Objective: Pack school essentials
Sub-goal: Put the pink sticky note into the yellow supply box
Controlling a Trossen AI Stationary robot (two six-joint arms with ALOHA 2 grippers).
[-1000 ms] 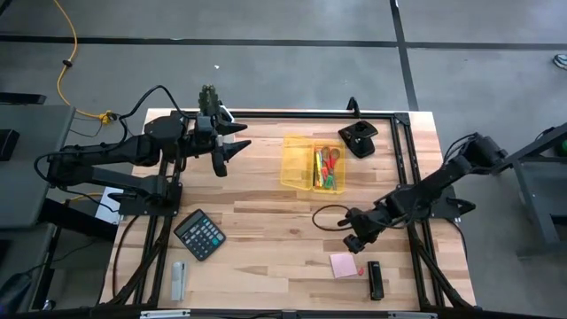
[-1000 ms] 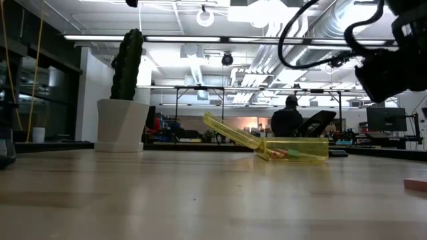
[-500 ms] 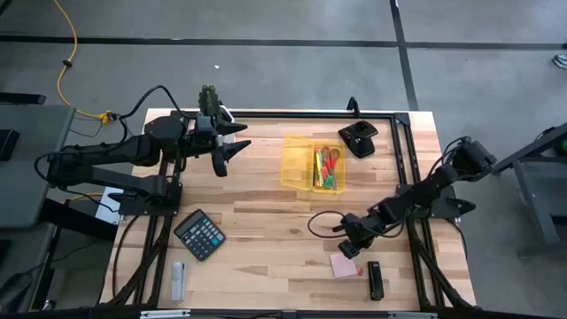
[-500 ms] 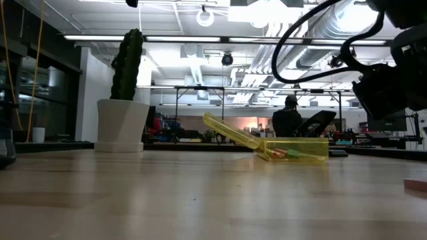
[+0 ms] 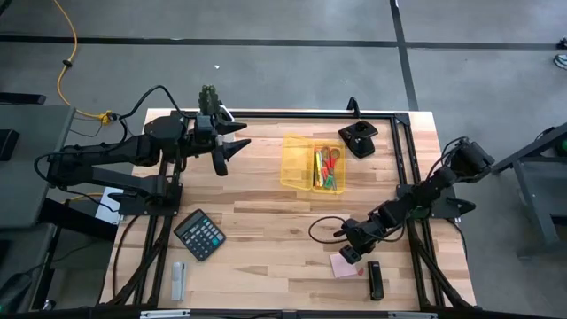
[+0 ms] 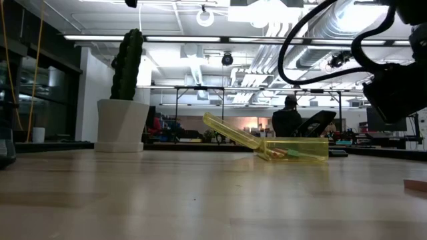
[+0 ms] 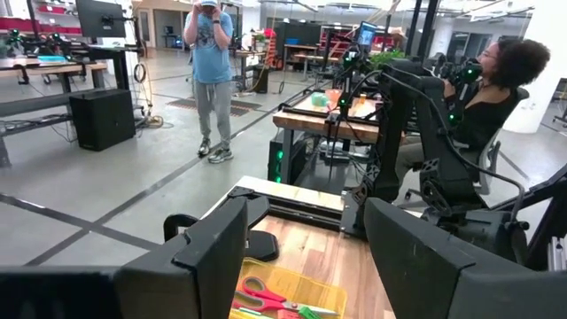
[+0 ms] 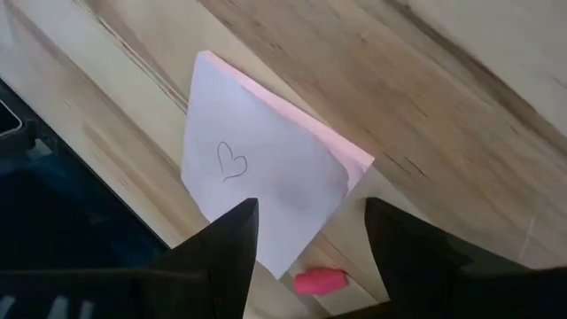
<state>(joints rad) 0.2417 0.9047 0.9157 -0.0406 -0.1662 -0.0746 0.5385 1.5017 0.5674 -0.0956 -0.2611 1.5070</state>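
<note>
The pink sticky-note pad (image 5: pixel 341 267) lies flat near the table's near right edge; its top sheet (image 8: pixel 261 182) bears a small drawn heart. My right gripper (image 5: pixel 351 253) hovers open just above it, with its fingers (image 8: pixel 213 252) on either side of one corner of the pad, apart from it. A small red piece (image 8: pixel 319 282) lies beside the pad. The open yellow case (image 5: pixel 312 162) holds the red-handled scissors (image 5: pixel 330 159), pens and small pieces. My left gripper (image 5: pixel 234 147) waits open at the far left, raised.
A dark calculator (image 5: pixel 199 234) and a grey metal bar (image 5: pixel 178 281) lie near the left near corner. There is a black object (image 5: pixel 376 280) right of the pad and another (image 5: pixel 358 138) at the far edge. A potted cactus (image 6: pixel 123 100) stands at the far left. People are in the room behind.
My right gripper has moved toward the table's near edge and lowered, coming over the pink sticky-note pad. The pad and the case have stayed where they were.
</note>
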